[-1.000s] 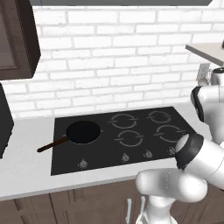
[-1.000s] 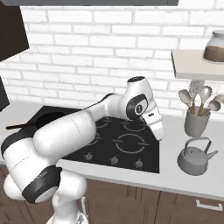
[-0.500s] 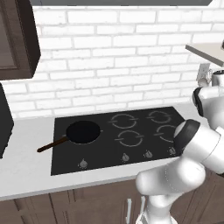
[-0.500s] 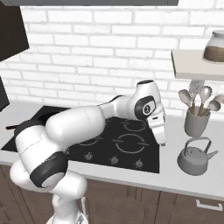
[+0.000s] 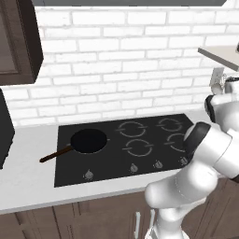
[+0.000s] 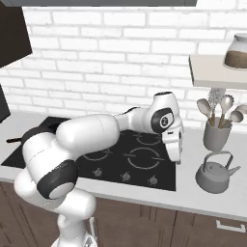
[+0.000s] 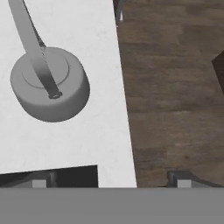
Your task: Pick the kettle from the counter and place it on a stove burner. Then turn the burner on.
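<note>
The small grey kettle [image 6: 214, 174] stands on the pale counter [image 6: 193, 195] to the right of the black cooktop, in front of the utensil holder. In the hand view the kettle [image 7: 50, 84] lies at the upper left, its thin handle arched over the lid. My gripper [image 6: 177, 157] points down above the cooktop's right edge, left of the kettle and apart from it. The gripper [image 7: 111, 181] is open with nothing between its fingertips [image 7: 41, 180]. Burner rings [image 5: 138, 148] mark the glass; the nearest stove burner [image 6: 142, 157] lies just left of the hand.
A black pan [image 5: 88, 140] with a long handle covers the left burner. A grey utensil holder [image 6: 215, 134] with spoons stands behind the kettle, under a shelf [image 6: 214, 72] bearing a jar. Knobs [image 6: 126, 177] line the cooktop's front. Past the counter edge lies wooden floor [image 7: 175, 87].
The arm has swung to the right. The hand went from over the cooktop's right burners to its right edge, closer to the kettle. The kettle has not moved.
</note>
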